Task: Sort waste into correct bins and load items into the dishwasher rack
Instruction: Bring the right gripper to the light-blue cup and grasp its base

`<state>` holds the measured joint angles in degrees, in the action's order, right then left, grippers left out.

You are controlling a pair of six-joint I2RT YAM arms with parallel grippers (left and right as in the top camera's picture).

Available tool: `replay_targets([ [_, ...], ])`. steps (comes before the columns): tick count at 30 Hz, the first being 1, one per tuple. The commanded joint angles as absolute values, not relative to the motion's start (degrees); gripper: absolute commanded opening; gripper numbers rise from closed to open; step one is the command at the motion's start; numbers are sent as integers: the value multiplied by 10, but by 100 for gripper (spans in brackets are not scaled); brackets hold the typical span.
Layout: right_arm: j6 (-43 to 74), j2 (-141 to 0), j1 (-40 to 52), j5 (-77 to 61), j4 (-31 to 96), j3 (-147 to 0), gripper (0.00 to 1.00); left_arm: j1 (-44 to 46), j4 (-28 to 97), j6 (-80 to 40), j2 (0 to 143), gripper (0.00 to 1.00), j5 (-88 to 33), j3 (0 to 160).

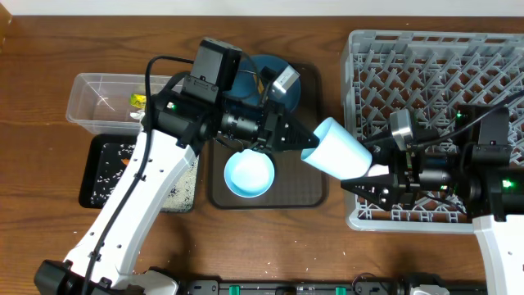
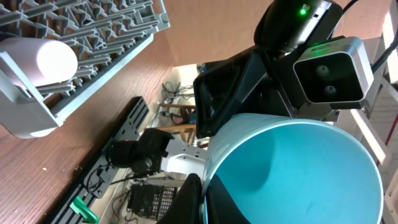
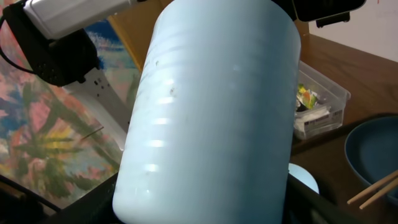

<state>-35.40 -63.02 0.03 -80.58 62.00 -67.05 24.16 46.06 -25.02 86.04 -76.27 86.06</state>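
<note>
Overhead, light blue cup [image 1: 336, 150] between bowl [image 1: 248, 174] and rack [image 1: 426, 65]

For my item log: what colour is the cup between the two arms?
The cup is plain light blue, clearest in the right wrist view.

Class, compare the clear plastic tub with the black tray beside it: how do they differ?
The clear tub is see-through with taller walls; the black tray is opaque and shallow. The tub holds a yellow-green wrapper; the tray holds scattered white rice grains. Both are rectangular and sit side by side.
</note>
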Motion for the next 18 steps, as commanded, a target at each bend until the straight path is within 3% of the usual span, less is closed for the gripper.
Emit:
replay_targets([
  [1,-360,-634,8,-821,612,-678,66,251,459,-239,852,6,-767,865],
  [12,-352,-633,8,-830,599,-678,69,279,463,-236,852,6,-740,865],
  [18,-331,-633,8,-830,578,-678,59,281,475,-236,852,7,-739,865],
])
